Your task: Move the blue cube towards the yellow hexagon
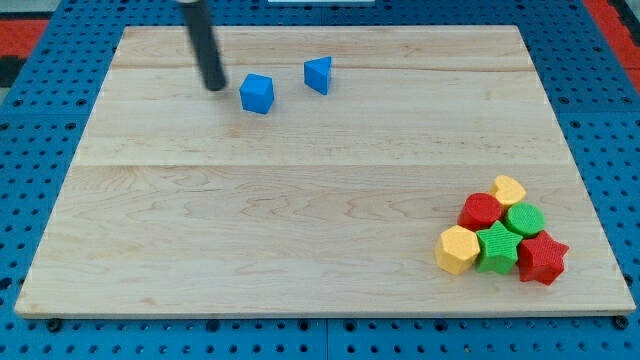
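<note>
The blue cube lies near the view's top, left of centre, on the wooden board. My tip stands just to the cube's left, a small gap apart. The yellow hexagon lies at the view's bottom right, at the left end of a tight cluster of blocks, far from the cube.
A blue triangular block lies right of the cube. The cluster holds a green star, a red star, a green block, a red block and a yellow heart. Blue pegboard surrounds the board.
</note>
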`<action>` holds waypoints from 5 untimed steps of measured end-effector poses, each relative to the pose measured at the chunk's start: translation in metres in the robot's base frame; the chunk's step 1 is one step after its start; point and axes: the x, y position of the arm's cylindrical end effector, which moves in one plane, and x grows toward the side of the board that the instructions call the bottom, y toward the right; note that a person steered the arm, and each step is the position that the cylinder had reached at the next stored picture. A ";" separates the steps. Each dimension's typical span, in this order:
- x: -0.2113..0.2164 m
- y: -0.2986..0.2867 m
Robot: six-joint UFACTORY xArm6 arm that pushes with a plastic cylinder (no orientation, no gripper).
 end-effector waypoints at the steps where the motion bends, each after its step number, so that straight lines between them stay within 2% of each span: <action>1: 0.000 0.046; 5: 0.113 0.067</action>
